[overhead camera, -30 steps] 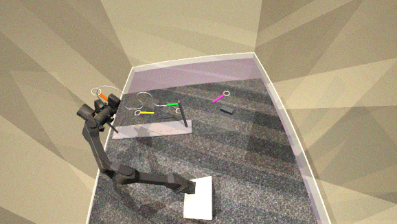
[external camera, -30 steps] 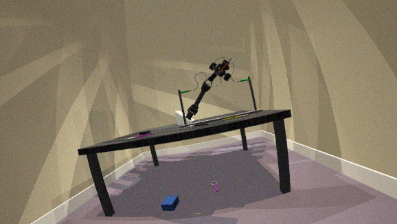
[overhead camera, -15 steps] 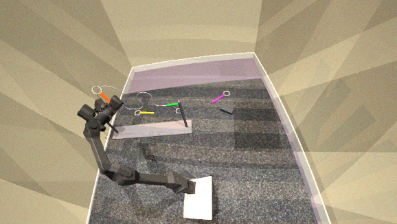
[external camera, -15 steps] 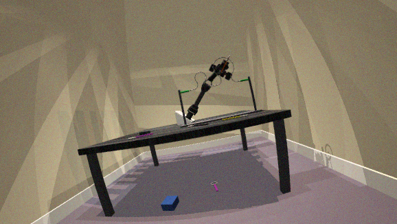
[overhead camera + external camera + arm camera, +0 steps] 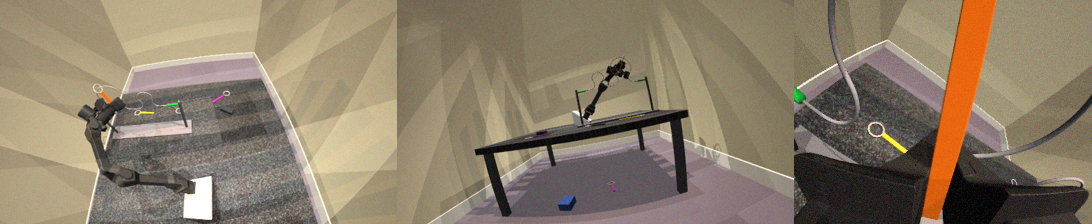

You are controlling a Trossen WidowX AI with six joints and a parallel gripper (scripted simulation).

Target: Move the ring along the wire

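Observation:
My gripper (image 5: 110, 103) (image 5: 941, 135) is shut on the orange handle (image 5: 106, 97) (image 5: 621, 66) (image 5: 964, 75), high above the table. The ring (image 5: 97, 88) (image 5: 624, 57) is at the handle's far end, out of the wrist view. It looks nearly edge-on at the top of the large wire loop in the exterior view; the wire seems to pass through it, but contact is too small to tell. The grey wire (image 5: 151, 97) (image 5: 593, 82) (image 5: 851, 87) runs between two green parts, one (image 5: 172, 104) (image 5: 581, 91) (image 5: 798, 95) beside a post (image 5: 183, 115) (image 5: 579, 108), the other (image 5: 641, 80) beside the second post (image 5: 649, 94).
A yellow-handled ring (image 5: 147, 113) (image 5: 894, 143) lies on the table below the wire. A magenta-handled ring (image 5: 218, 99) and a black block (image 5: 227, 110) lie beyond the post. A pale board (image 5: 154, 130) bears the posts. A blue box (image 5: 566, 203) is on the floor.

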